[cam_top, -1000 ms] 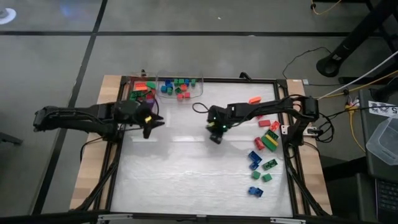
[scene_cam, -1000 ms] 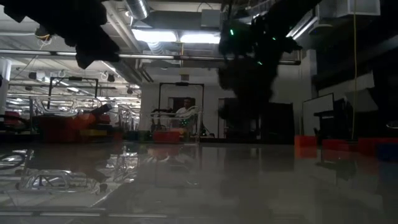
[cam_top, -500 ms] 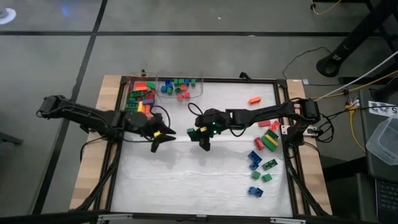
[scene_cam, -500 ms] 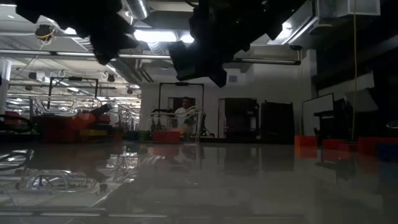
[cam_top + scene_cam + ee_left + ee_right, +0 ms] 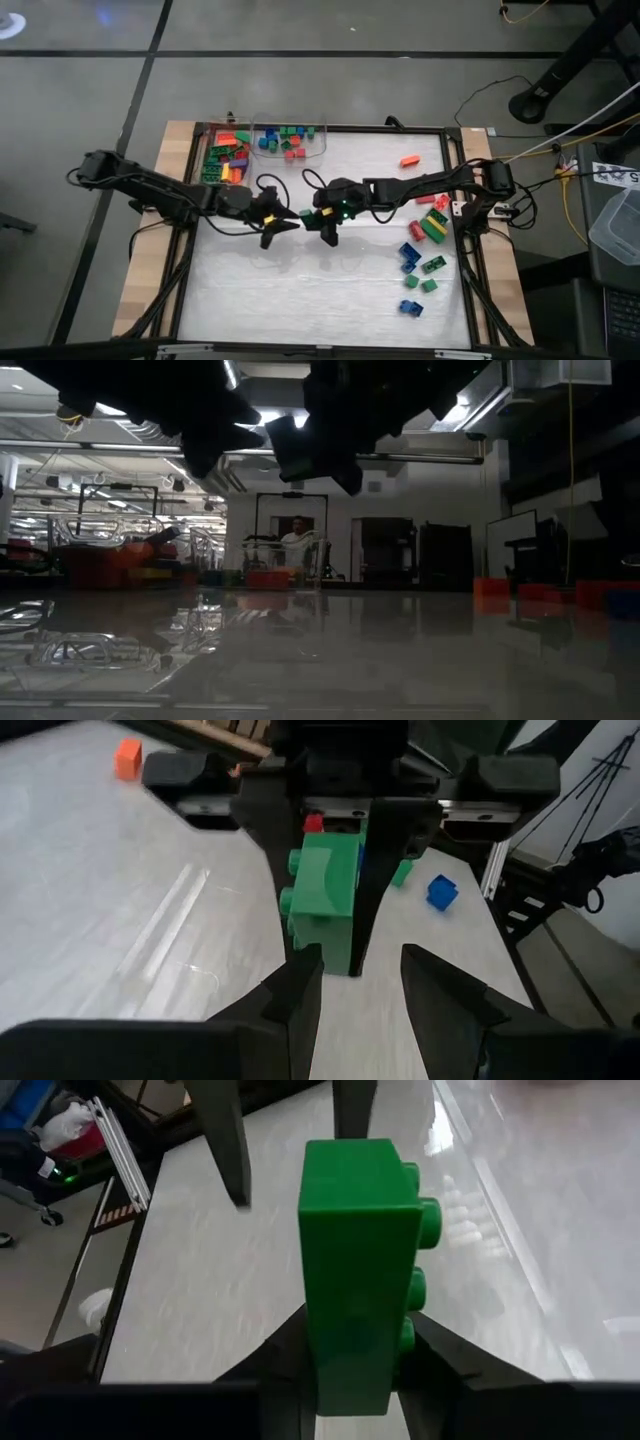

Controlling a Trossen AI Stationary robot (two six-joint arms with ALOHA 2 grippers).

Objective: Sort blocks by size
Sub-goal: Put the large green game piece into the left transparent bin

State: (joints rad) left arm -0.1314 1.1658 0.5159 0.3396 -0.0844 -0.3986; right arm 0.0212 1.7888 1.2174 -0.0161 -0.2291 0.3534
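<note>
My right gripper (image 5: 314, 216) hangs above the table's middle, shut on a long green block (image 5: 355, 1270). In the high view the green block (image 5: 306, 213) sticks out toward my left gripper (image 5: 288, 226). My left gripper (image 5: 360, 982) is open; its fingers stand just short of the block's free end, apart from it in the right wrist view. Loose blocks (image 5: 425, 228) lie on the table at the right, and others fill two clear bins at the far left. My right gripper pinches the green block between its two fingers, one on the studded face (image 5: 405, 1338) and one on the opposite face. It holds the end nearest the wrist. The fingers come from the table's right, slanting down, and lie along the block. The block is lifted clear of the table.
Two clear bins with mixed blocks (image 5: 226, 156) (image 5: 290, 140) stand at the far left corner. A single orange block (image 5: 409, 160) lies far right, blue and green ones (image 5: 412, 262) near right. A black frame (image 5: 462, 250) rims the white table.
My right gripper has gone toward the table's left and up with the green block and has tipped nearer to level. My left gripper has travelled toward the table's right and slightly down, closing in on the block's free end.
</note>
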